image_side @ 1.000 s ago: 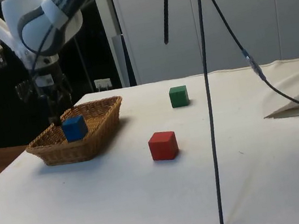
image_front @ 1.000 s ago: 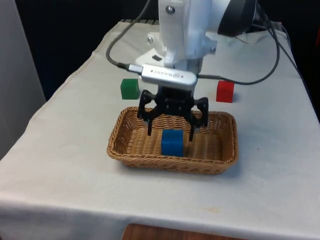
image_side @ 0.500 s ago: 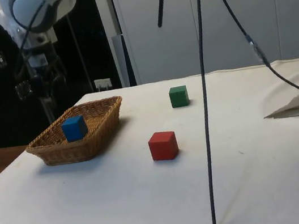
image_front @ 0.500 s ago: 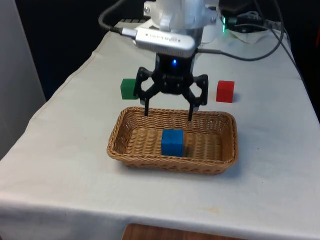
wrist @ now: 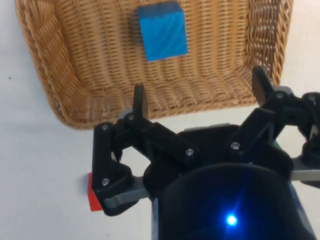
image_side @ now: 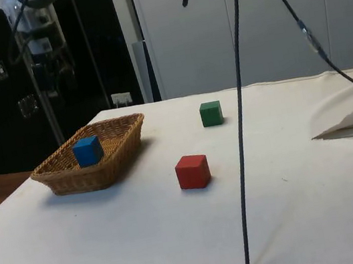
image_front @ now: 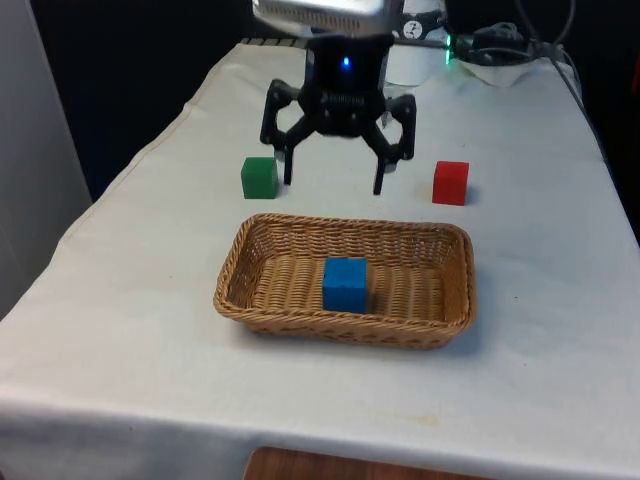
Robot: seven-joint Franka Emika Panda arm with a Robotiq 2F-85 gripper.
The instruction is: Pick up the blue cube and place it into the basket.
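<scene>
Blue cube sits inside the basket, about mid-floor. Jaws wide, empty, raised above the basket. My worry: dropping from here could clip the blue cube or the basket.

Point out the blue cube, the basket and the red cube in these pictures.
blue cube (image_front: 345, 285), front view, on its front face.
basket (image_front: 340, 325), front view, on the near rim.
red cube (image_side: 191, 173), side view, on the face towards the camera.
</scene>
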